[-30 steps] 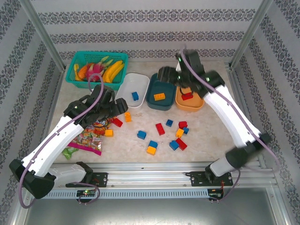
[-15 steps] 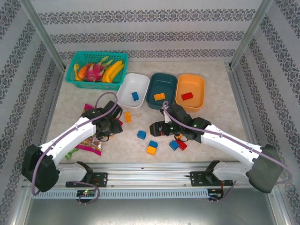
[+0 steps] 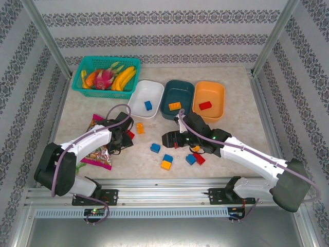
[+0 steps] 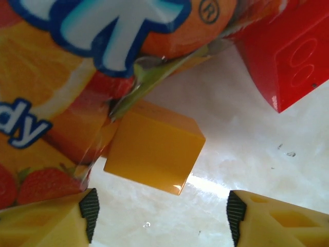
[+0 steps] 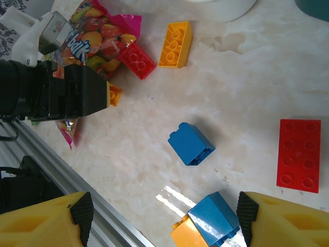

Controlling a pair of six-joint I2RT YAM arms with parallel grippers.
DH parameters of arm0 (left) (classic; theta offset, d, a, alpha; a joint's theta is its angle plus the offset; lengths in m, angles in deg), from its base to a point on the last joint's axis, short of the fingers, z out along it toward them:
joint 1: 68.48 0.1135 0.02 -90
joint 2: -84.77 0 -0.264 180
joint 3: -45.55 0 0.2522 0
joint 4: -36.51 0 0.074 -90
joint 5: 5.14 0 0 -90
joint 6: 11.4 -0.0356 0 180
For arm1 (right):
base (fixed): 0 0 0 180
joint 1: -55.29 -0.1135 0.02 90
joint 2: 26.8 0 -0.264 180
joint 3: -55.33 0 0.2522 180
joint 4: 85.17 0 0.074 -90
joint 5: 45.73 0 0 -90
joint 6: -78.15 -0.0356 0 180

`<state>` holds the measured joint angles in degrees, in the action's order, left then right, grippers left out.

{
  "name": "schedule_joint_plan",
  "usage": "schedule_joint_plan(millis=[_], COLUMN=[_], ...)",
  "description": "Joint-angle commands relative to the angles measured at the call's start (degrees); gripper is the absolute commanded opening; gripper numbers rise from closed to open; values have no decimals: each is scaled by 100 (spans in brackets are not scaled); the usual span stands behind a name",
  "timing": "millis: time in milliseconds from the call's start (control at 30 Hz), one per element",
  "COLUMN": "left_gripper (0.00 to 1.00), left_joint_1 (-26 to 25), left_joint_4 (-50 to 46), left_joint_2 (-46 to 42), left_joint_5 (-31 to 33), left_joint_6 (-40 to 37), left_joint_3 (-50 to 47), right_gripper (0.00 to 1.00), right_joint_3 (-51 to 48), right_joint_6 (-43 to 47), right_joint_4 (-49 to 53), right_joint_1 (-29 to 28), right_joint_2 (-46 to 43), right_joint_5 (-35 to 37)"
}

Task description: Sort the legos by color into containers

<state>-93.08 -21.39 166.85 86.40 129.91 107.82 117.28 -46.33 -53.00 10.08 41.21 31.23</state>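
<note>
Hovering low over the bench (image 3: pixel 241 123), the left gripper (image 4: pixel 159 216) has its jaws apart and grips nothing. A yellow-orange brick (image 4: pixel 151 152) lies just ahead of it, partly under the candy bag (image 4: pixel 56 77), with a red brick (image 4: pixel 288 56) near. The right gripper (image 5: pixel 162 216) is also spread wide and empty above loose legos: a blue brick (image 5: pixel 191 144), a second blue brick (image 5: pixel 213 221) and a flat red brick (image 5: pixel 298 154). At the far side, the white dish (image 3: pixel 149 92) holds a blue lego (image 3: pixel 148 105), the teal dish (image 3: pixel 182 92) an orange lego (image 3: pixel 175 106), and the orange dish (image 3: pixel 211 92) a red lego (image 3: pixel 205 106).
</note>
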Motion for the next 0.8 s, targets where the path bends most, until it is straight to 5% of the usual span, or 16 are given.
schedule_joint_plan(millis=[0,400,767], left_gripper=[73,69,48], left_joint_1=[109,219,195], left_joint_4=[120,295,516], left_joint_2=[252,691,744], left_joint_5=[107,180,-292], left_joint_6=[-312,-1287,-1463], left_joint_3=[119,310,416], right_gripper=[76,76,76], right_joint_3=[195,229,266], right_joint_6=[40,-50,-152], right_joint_4=[12,101,158], right_joint_1=[16,38,38], right_joint_2=[59,105,156], right_joint_5=[-133,-138,-64])
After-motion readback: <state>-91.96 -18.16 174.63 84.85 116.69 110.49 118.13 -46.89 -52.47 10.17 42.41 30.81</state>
